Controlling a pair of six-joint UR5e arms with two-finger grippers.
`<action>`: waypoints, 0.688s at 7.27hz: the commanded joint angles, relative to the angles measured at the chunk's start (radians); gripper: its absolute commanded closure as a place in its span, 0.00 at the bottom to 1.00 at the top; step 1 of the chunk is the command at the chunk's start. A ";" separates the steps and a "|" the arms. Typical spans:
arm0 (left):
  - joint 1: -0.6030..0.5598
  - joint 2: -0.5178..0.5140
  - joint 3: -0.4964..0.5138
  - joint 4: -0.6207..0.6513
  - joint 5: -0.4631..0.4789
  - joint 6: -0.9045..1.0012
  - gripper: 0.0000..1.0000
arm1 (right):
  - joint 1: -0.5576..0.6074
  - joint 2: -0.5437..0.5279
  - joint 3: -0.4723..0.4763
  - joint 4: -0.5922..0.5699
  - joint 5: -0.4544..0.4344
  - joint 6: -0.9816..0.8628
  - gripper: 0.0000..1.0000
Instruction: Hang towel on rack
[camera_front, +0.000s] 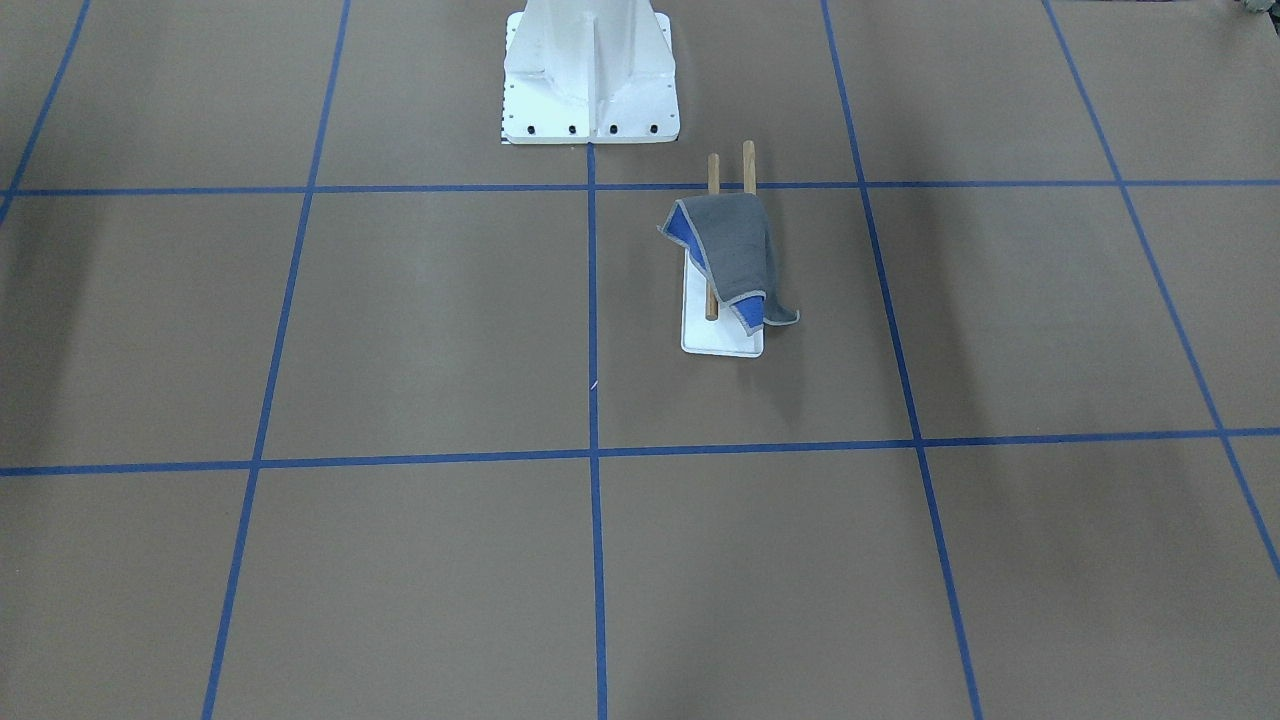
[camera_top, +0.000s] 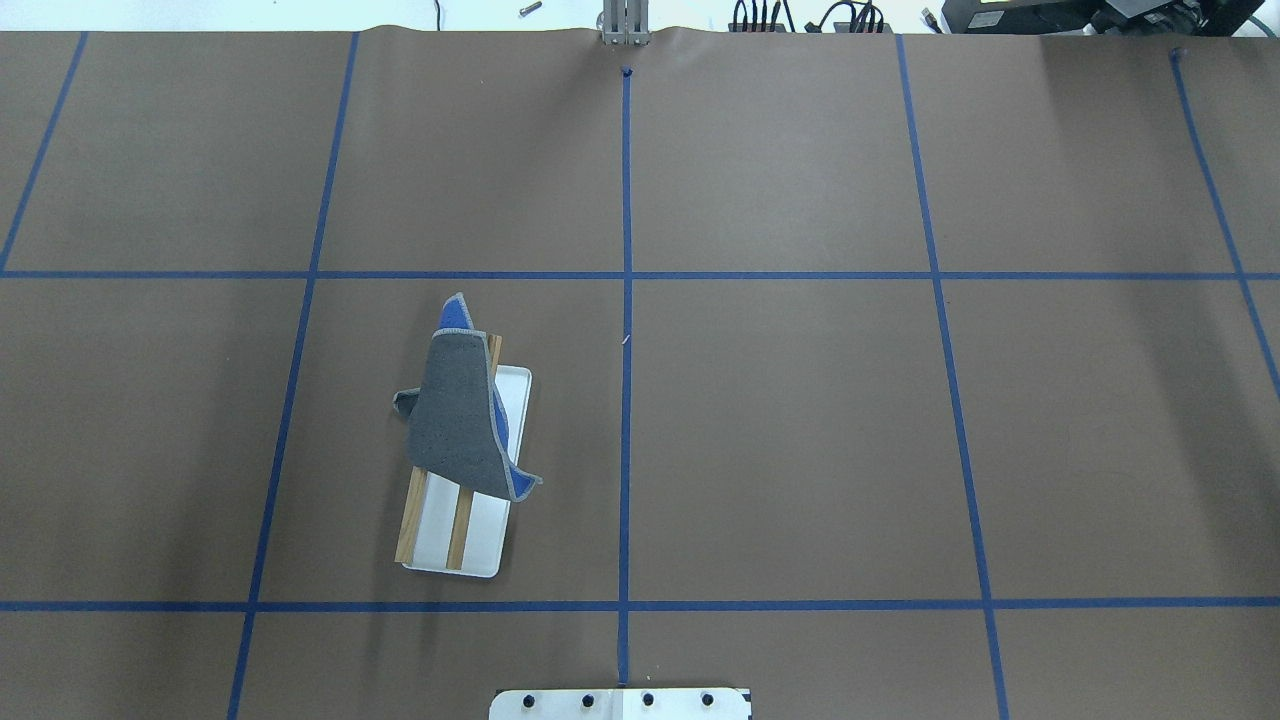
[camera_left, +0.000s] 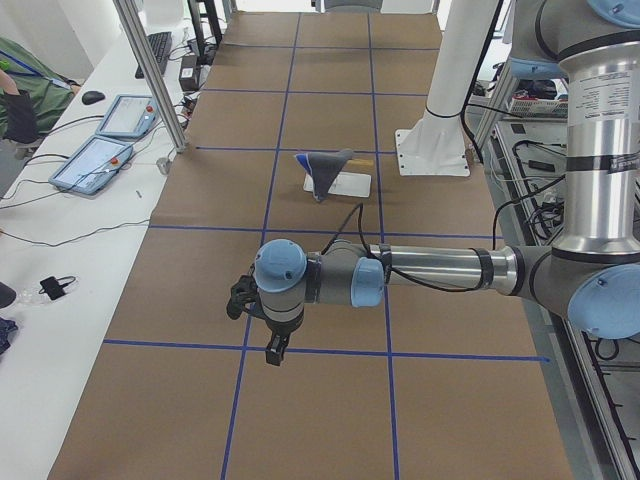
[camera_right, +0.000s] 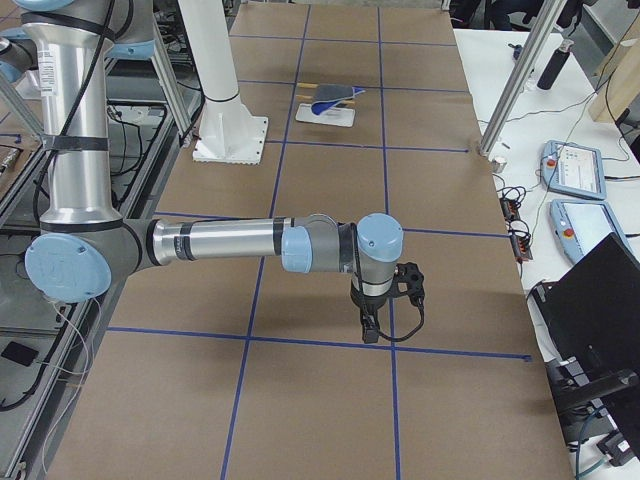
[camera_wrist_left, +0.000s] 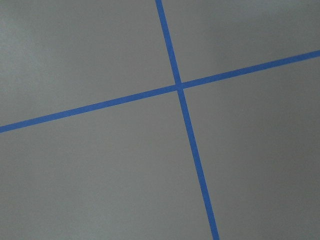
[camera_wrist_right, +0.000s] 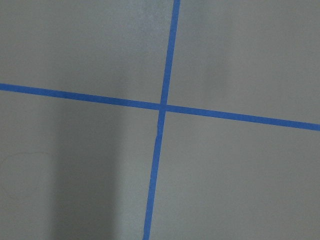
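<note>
The towel (camera_top: 460, 420) lies draped grey side up over the two wooden dowels of the rack (camera_top: 485, 530), with blue corners showing at its edges. In the front view the towel (camera_front: 735, 255) covers the middle of the rack (camera_front: 720, 340). The dowel ends stick out beyond it. Both arms are far from the rack. The left gripper (camera_left: 275, 348) hangs over bare table, seen only in the left side view. The right gripper (camera_right: 368, 328) shows only in the right side view. I cannot tell whether either is open or shut. The wrist views show only brown table and blue tape.
The white bolted pedestal (camera_front: 590, 70) stands behind the rack at the robot's side. Blue tape lines grid the brown table. A side bench with tablets (camera_left: 100, 160) and a metal post (camera_left: 150, 70) runs along the far edge.
</note>
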 joint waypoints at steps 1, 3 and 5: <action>0.000 0.005 0.002 0.000 0.001 0.000 0.01 | 0.000 -0.012 -0.002 0.000 0.000 0.000 0.00; 0.000 0.005 0.000 0.000 0.001 0.000 0.01 | 0.000 -0.017 0.000 0.003 0.001 0.002 0.00; 0.000 0.003 -0.001 0.000 0.001 0.000 0.01 | -0.002 -0.019 0.000 0.005 0.001 0.000 0.00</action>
